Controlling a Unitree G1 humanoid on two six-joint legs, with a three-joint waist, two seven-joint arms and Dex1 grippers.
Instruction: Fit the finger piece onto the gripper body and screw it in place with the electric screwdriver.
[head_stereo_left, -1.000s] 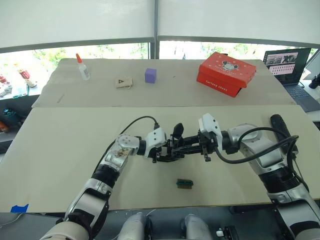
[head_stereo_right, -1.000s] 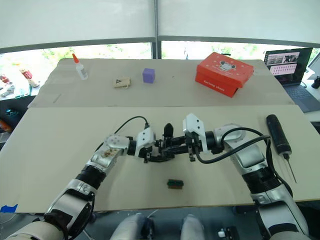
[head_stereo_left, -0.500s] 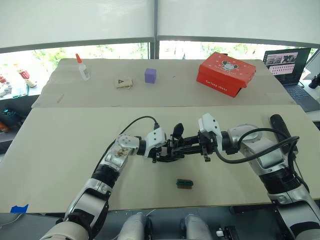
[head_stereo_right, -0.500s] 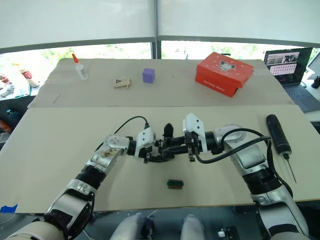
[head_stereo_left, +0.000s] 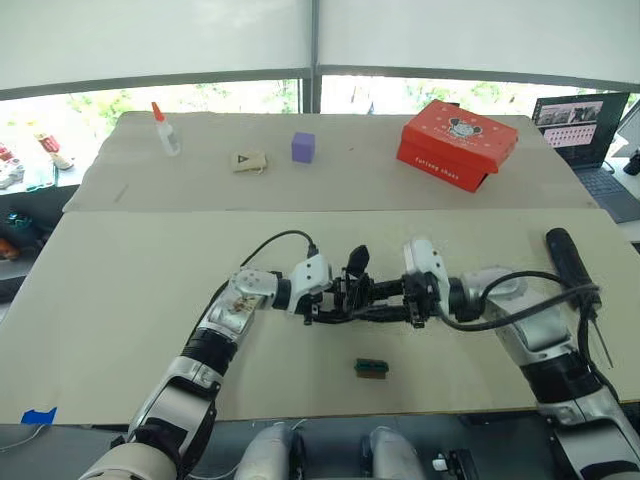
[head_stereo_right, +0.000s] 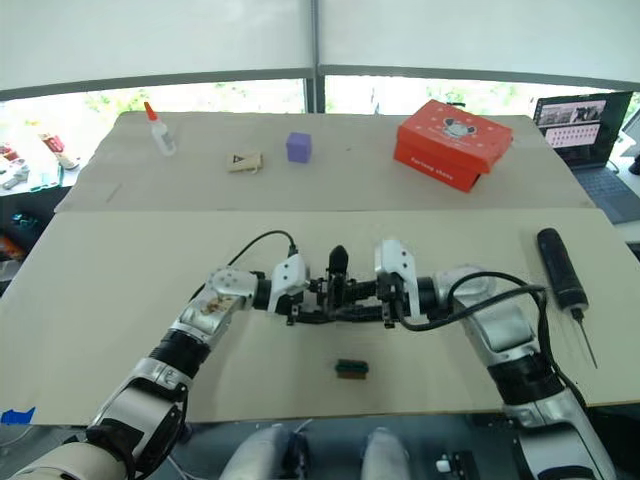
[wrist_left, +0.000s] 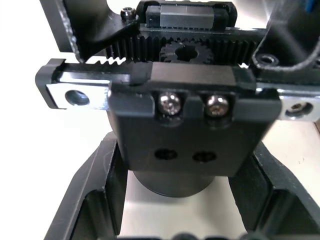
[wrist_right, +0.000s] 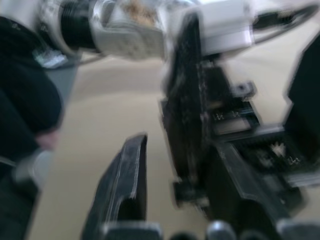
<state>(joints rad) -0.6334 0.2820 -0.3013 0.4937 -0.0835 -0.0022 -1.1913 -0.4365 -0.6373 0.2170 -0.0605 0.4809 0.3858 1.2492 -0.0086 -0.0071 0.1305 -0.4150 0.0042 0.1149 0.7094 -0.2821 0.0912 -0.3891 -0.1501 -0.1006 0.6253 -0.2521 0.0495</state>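
The gripper body (head_stereo_left: 354, 288), a small black assembly with a pointed finger sticking up, is held just above the table's middle. My left gripper (head_stereo_left: 334, 304) is shut on its round base. The left wrist view shows its toothed rack, pinion and two screw heads (wrist_left: 190, 105) close up. My right gripper (head_stereo_left: 388, 302) reaches in from the other side. Its fingers (wrist_right: 125, 185) stand apart around a thin edge of the gripper body (wrist_right: 186, 125), with a gap on one side. I cannot pick out the finger piece as a separate part. The electric screwdriver (head_stereo_right: 558, 266) lies at the table's right edge, untouched.
A small green-and-dark block (head_stereo_left: 370, 368) lies on the table in front of the grippers. On the far table stand a red box (head_stereo_left: 458, 144), a purple cube (head_stereo_left: 303, 147), a glue bottle (head_stereo_left: 167, 132) and a small tan piece (head_stereo_left: 247, 161). A laptop (head_stereo_left: 585, 125) sits far right.
My right wrist has sunk lower and levelled out, staying against the gripper body. The left gripper keeps its hold in place. The head camera has shifted slightly.
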